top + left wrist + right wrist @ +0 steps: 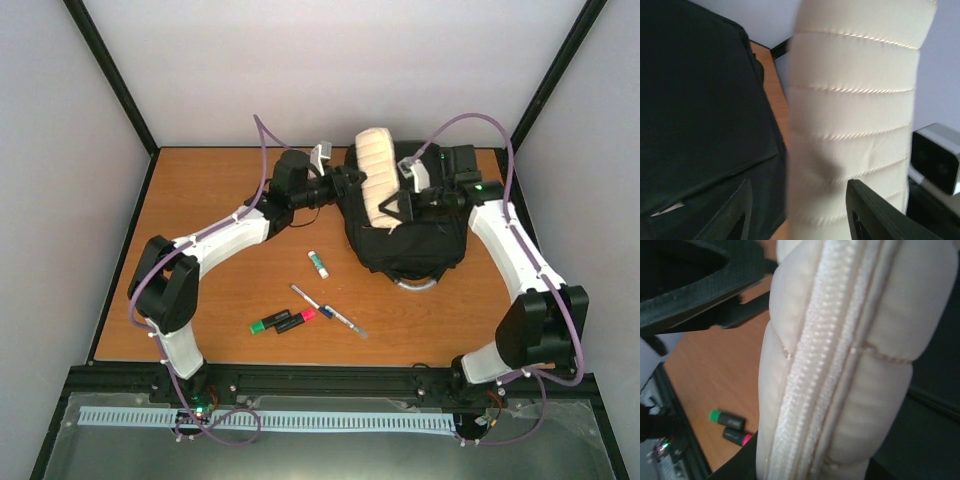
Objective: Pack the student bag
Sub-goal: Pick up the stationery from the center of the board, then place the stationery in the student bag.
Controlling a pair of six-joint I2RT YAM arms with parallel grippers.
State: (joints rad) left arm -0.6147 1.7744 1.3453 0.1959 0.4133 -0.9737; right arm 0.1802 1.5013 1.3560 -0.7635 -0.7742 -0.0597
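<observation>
The student bag (420,245) is lying flat toward one o'clock on the worktop (200,200), and a cream ribbed pencil case (377,175) is held in the air above its eleven o'clock corner. The right end effector (398,205) is reaching in from three o'clock and gripping the pencil case. The left end effector (352,185) is coming at the case from nine o'clock, its fingers (735,215) standing wide apart and pinching nothing. Toward six o'clock of the bag, two pens (330,311), a green highlighter (265,324) and a pink highlighter (297,319) are lying loose, with a small white marker (318,263) just beyond them.
</observation>
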